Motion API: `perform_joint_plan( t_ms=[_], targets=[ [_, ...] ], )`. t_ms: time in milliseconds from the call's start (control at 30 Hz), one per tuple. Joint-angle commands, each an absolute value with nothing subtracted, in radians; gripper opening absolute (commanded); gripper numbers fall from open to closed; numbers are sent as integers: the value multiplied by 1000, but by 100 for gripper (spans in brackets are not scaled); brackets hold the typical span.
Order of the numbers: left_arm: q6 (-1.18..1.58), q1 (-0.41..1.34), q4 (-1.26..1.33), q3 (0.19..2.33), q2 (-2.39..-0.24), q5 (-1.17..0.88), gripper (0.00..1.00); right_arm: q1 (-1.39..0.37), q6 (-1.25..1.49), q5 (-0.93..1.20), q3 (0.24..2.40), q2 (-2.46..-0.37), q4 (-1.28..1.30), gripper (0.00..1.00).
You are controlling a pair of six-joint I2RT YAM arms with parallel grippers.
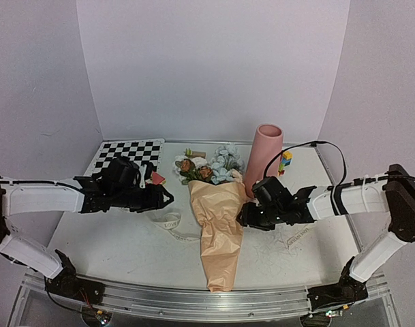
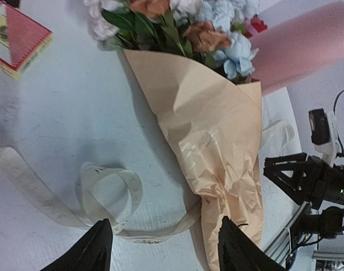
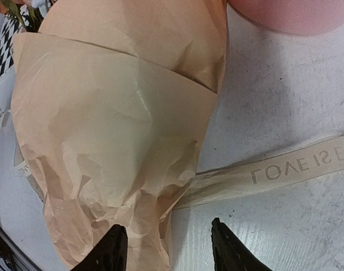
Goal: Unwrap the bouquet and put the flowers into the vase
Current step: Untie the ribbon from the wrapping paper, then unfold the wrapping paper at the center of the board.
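Note:
The bouquet (image 1: 219,218) lies flat mid-table, its peach-tan paper cone (image 2: 217,135) pointing at the near edge and the flowers (image 1: 207,167) toward the back. Close behind it, to the right, the pink vase (image 1: 264,155) stands upright. The cream ribbon (image 2: 112,192) lies loose in a loop left of the cone, and its printed tail (image 3: 284,169) runs out to the right. My left gripper (image 1: 167,199) hovers open over the ribbon loop, left of the cone. My right gripper (image 1: 241,219) is open at the cone's right edge, one finger over paper (image 3: 115,130), the other over the table.
A checkerboard (image 1: 129,153) lies at the back left, with a small red-topped block (image 1: 156,178) beside it. Colourful toy blocks (image 1: 285,162) sit right of the vase. A metal rail (image 1: 193,300) runs along the near edge. White walls enclose the table.

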State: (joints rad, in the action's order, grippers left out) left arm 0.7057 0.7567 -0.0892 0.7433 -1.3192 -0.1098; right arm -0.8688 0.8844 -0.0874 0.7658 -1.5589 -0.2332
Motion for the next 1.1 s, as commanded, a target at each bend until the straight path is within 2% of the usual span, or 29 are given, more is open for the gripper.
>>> perform_joint_plan(
  t_ms=[0,167,400,533,667,733,833,1067],
  targets=[
    [706,828,82,792,-1415,-191,62,-860,877,-126,777,-1578,-229,49],
    [710,874,132,837,-1537,-181,48,-858,858,-105,794,-1618,-246,44],
    [716,874,152,893,-1643,-140,44,-854,846,-99,804,-1635,-277,35],
    [710,870,152,933,-1712,-131,34,-854,835,-99,811,-1637,-285,29],
    [731,840,155,970,-1788,-157,23,-854,823,-99,809,-1630,-287,17],
    [722,835,155,990,-1813,-160,23,-853,818,-94,807,-1628,-288,12],
    [709,831,155,1015,-1842,-160,23,-853,813,-89,806,-1625,-288,0],
    [685,807,155,1062,-1894,-166,21,-853,790,-113,804,-1589,-288,0]
  ],
)
